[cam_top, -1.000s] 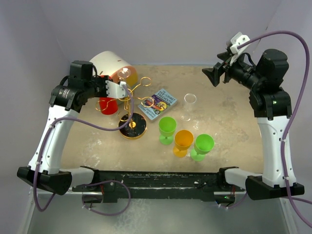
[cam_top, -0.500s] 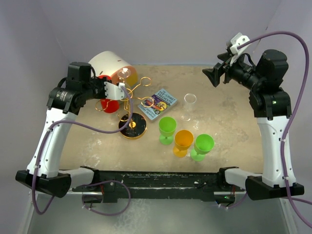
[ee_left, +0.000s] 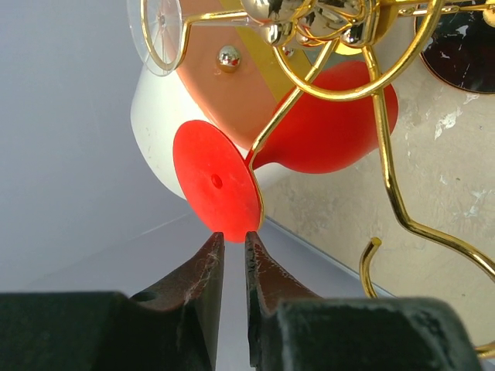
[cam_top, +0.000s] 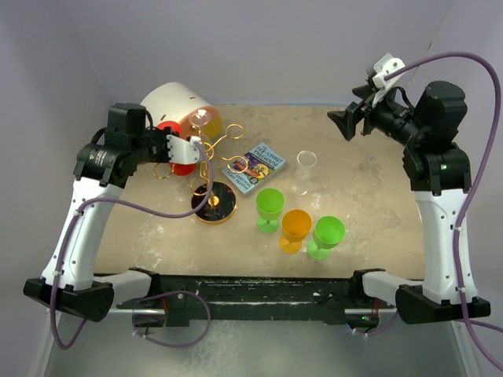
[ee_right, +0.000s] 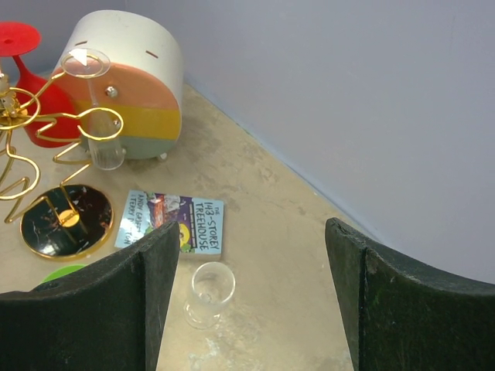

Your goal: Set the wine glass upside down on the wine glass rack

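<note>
Left gripper point(ee_left: 232, 241) is pictured with its jaws parted only a sliver and nothing clamped between them, the tips just short of the foot of the red wine glass point(ee_left: 325, 131). That glass is hung upside down in a curled arm of the wine glass rack point(cam_top: 214, 204), close to the white cylinder point(ee_right: 131, 46). Well away from the rack, the right gripper point(ee_right: 249, 259) is held wide open and empty.
</note>
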You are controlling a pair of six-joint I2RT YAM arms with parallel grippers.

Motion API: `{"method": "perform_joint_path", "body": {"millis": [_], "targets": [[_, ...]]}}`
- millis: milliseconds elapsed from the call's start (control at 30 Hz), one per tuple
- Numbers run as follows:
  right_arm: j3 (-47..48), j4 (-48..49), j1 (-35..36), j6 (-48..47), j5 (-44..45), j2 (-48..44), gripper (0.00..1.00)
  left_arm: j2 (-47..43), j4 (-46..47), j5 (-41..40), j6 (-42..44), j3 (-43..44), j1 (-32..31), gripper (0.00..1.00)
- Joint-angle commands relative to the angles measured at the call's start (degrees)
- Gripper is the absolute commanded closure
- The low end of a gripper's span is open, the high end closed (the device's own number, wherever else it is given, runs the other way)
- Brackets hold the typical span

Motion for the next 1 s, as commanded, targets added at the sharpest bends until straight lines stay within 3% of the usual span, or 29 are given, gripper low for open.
{"method": "perform_joint_path", "body": {"millis": [0, 300, 433, 600, 800, 967], "targets": [[-0.5, 2.2, -0.3, -0.6, 0.9, -1.1, 0.21, -2.2, -1.0, 0.0, -0.8, 0.4, -0.3, 0.79], [-0.8, -0.4, -0.3, -4.2, 8.2, -1.1, 0.13, -3.3, -3.7, 1.0, -4.0, 4.4, -0.3, 0.74], [-2.0, -2.8, -0.3, -5.8, 11.4, -1.1, 0.02, -3.7, -3.4, 2.3, -8.3, 5.8, 0.0, 0.71], [-3.0, -11.0, -0.2, -10.9, 10.6, -0.4, 0.01, -4.0, 1.2, 2.1, -15.6, 5.8, 1.7, 0.67], [-4.8, -32.5, 3.4, -23.7, 4.7, 1.6, 0.06, -3.5, 9.7, -4.5, -29.0, 5.8, 2.8, 0.31], [-14.5, -37.8, 6.2, -27.4, 8.4, -2.0, 0.08, -2.6, 16.0, -11.5, -35.9, 4.9, 3.3, 0.01]]}}
